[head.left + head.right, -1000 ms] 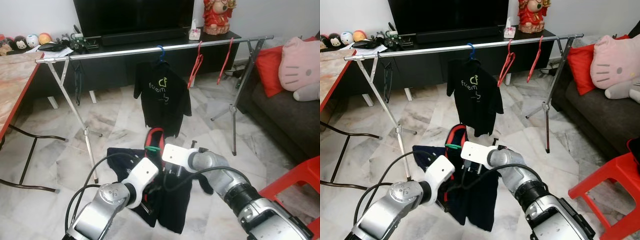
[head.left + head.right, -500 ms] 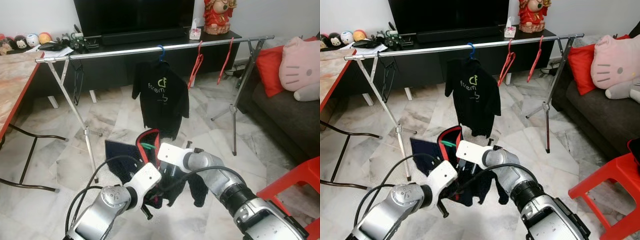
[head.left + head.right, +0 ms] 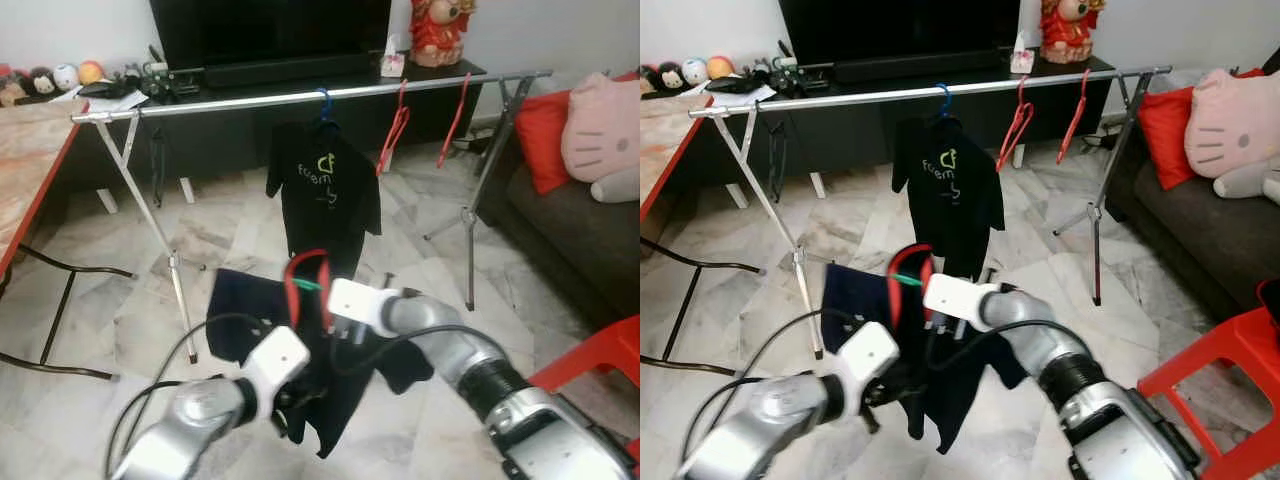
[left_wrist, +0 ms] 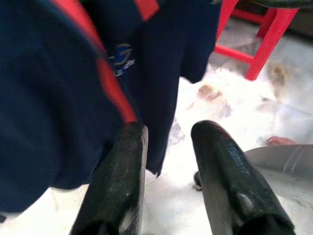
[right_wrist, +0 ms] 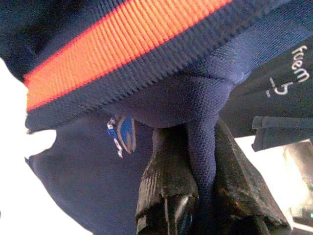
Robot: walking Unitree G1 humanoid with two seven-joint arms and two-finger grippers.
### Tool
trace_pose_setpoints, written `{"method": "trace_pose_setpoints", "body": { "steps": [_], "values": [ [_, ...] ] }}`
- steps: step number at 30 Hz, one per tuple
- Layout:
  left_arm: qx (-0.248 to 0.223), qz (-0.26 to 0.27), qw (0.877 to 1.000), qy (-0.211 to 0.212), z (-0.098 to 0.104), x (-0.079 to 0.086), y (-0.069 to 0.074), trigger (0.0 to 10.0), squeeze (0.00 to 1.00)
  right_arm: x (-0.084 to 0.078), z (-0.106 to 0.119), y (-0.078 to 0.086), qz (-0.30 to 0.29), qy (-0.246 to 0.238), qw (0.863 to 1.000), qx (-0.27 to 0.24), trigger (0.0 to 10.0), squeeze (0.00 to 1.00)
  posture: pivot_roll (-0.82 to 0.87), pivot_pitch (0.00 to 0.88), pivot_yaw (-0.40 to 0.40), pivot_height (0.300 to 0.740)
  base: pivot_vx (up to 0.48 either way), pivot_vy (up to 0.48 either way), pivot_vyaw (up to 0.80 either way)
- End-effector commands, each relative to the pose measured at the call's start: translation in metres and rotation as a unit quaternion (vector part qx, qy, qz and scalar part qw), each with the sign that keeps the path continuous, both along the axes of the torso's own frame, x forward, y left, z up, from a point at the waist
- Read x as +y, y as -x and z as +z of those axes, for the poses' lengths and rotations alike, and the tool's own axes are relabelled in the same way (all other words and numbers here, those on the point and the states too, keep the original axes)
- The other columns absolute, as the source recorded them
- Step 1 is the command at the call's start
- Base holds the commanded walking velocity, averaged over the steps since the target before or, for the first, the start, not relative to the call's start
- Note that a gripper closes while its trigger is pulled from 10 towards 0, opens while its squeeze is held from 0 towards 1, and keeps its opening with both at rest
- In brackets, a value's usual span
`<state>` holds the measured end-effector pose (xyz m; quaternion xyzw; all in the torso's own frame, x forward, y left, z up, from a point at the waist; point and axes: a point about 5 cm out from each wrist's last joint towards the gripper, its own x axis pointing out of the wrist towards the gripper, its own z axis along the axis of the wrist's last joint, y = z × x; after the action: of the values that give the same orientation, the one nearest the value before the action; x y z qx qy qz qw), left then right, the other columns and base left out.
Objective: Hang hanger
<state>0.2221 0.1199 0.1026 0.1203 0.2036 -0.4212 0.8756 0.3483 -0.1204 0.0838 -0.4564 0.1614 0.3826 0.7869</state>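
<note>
Forward, right gripper [image 5: 190, 196] pinching navy shirt [image 5: 146, 73], left gripper [image 4: 166, 161] parted

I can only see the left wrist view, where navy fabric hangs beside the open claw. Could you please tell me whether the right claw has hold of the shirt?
Observer: Yes. The right claw is shut on a fold of the navy shirt, just under its red-striped band.
Operator: Thank you. Is there a hanger in the shirt?
Observer: A green hanger shows inside the red-trimmed collar opening.
Operator: And where could it go?
Observer: The silver rail ahead has a bare stretch between its left end and the black T-shirt.
</note>
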Motion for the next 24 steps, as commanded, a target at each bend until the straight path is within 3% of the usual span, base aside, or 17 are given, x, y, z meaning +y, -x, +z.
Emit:
{"method": "trace_pose_setpoints", "body": {
  "steps": [1, 7, 17, 24],
  "values": [
    [-0.017, -0.009, 0.999, 0.035, 0.016, 0.008, 0.006, 10.0, 1.00, 0.001, 0.014, -0.003, 0.048, -0.016, 0.998, -0.022, 10.0, 0.00, -0.11, 0.000, 0.009, 0.740, 0.000, 0.000, 0.00],
    [-0.013, -0.024, 0.998, 0.052, 0.020, 0.016, 0.014, 10.0, 1.00, -0.013, 0.021, 0.001, 0.112, -0.008, 0.993, -0.017, 10.0, 0.00, -0.11, 0.000, 0.015, 0.740, 0.000, 0.000, 0.00],
    [-0.033, -0.035, 0.998, 0.051, 0.026, 0.017, 0.008, 10.0, 1.00, -0.025, 0.029, 0.006, 0.172, -0.025, 0.985, 0.026, 10.0, 0.00, -0.12, 0.000, 0.018, 0.740, 0.000, 0.000, 0.00],
    [-0.080, -0.036, 0.994, 0.063, 0.043, 0.022, -0.002, 10.0, 1.00, -0.036, 0.028, 0.015, 0.214, -0.024, 0.974, 0.072, 10.0, 0.00, -0.12, 0.000, 0.019, 0.740, 0.000, 0.000, 0.00]
  ]
}}
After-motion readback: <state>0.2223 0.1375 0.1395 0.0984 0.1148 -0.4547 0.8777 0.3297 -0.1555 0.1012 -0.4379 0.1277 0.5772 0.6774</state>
